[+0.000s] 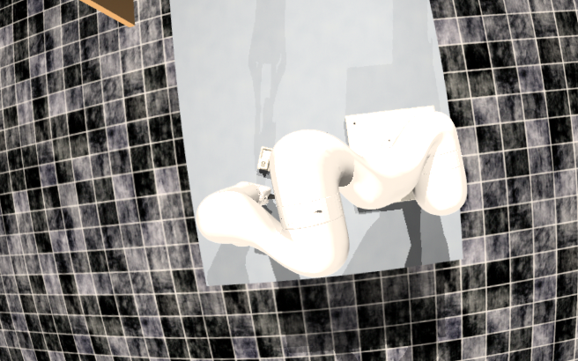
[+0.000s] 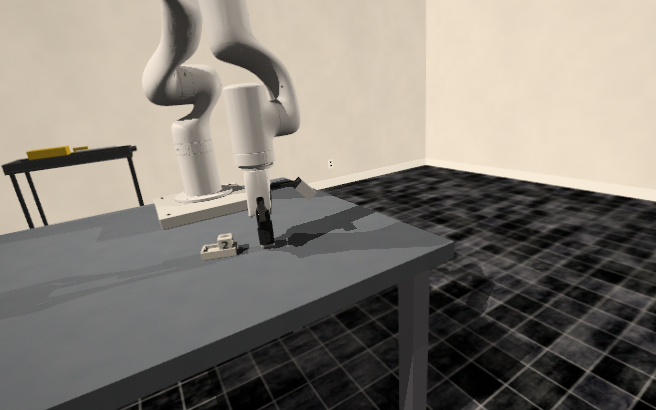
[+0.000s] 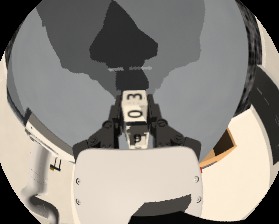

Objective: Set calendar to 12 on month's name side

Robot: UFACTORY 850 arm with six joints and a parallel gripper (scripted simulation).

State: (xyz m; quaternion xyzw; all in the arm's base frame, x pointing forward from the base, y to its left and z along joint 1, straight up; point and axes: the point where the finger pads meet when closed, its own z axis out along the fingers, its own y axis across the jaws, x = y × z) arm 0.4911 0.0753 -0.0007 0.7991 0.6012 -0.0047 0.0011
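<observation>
On the grey worktop [image 2: 116, 305], tray [image 2: 212, 251] carrying one cube showing 2 [image 2: 225, 243], just left of the lowered tool [image 2: 266, 244]. Between the partly closed fingers, second cube [image 3: 134, 106], digits 3 and 0 visible, near the surface.

The arm [image 2: 249, 122] is glossy off-white, built of fat rounded tube segments with thin seam lines ringing the joints, and it rises from a flat pale square base plate [image 2: 195, 211] with small dark screws at its corners. At its tip sits a slim black claw [image 2: 265, 239], with a small grey box on a black bracket [image 2: 297, 187] jutting out beside the wrist, centre of the exterior view.
</observation>
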